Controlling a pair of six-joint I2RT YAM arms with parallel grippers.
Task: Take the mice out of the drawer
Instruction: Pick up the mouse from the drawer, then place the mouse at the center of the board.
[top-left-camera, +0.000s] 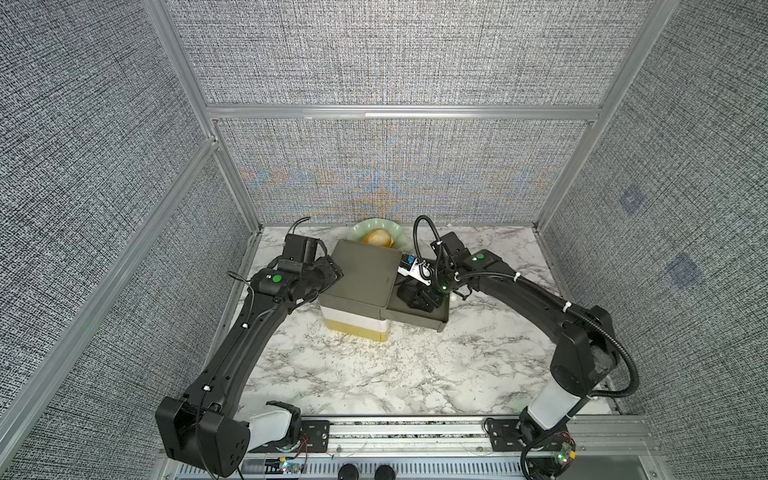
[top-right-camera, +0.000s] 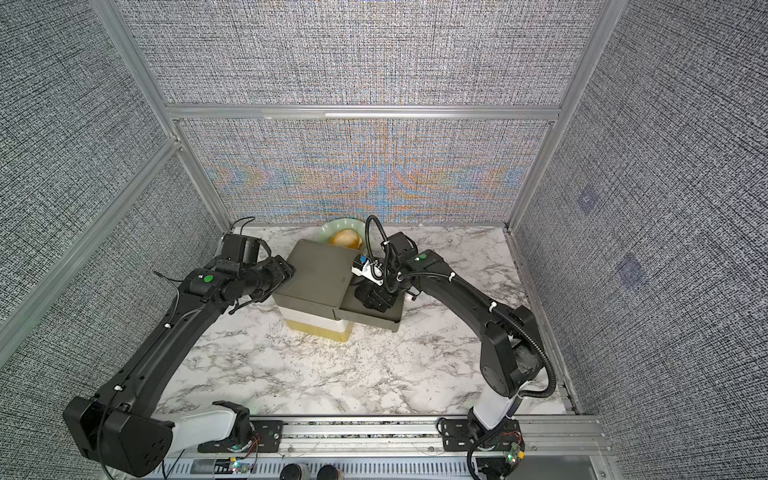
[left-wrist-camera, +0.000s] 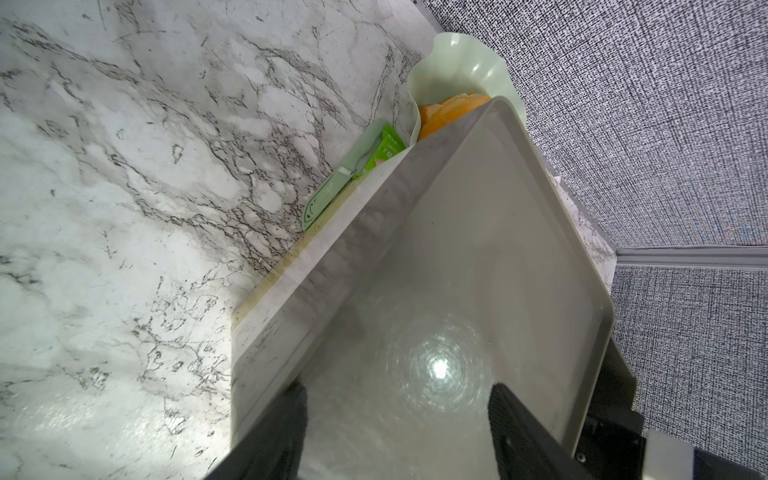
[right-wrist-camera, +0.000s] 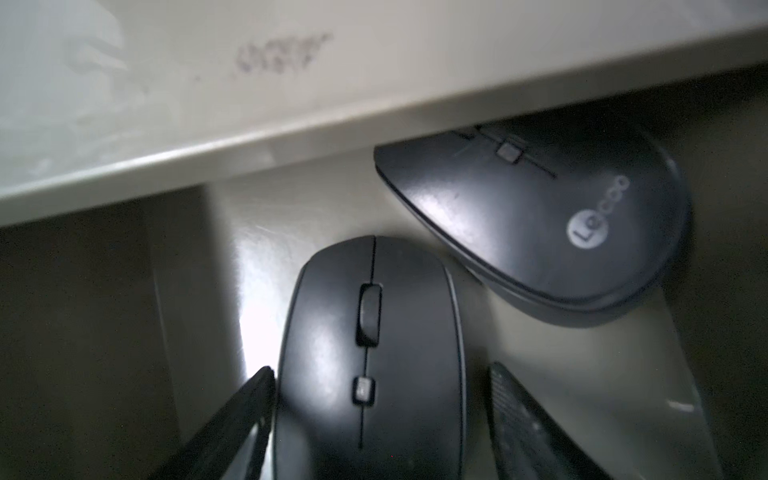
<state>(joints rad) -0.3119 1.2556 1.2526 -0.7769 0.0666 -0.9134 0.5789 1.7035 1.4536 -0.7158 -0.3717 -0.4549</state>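
Note:
The grey cabinet (top-left-camera: 361, 270) (top-right-camera: 316, 270) stands mid-table with its top drawer (top-left-camera: 415, 321) (top-right-camera: 370, 323) pulled out to the right. Two black mice lie on the drawer floor (right-wrist-camera: 291, 208). One mouse (right-wrist-camera: 370, 353) sits between the fingers of my open right gripper (right-wrist-camera: 380, 374) (top-left-camera: 417, 297), with a gap at one finger. The other mouse (right-wrist-camera: 540, 216) lies beside it, partly under the cabinet top. In both top views the right gripper hides the mice. My left gripper (left-wrist-camera: 399, 388) (top-left-camera: 334, 272) is open against the cabinet's left top edge, holding nothing.
A pale green wavy bowl (top-left-camera: 376, 232) (left-wrist-camera: 457, 70) with an orange-yellow item stands behind the cabinet at the back wall. A green packet (left-wrist-camera: 357, 174) lies against the cabinet's base. A small pale object (top-left-camera: 459, 296) peeks out under the right arm beside the drawer.

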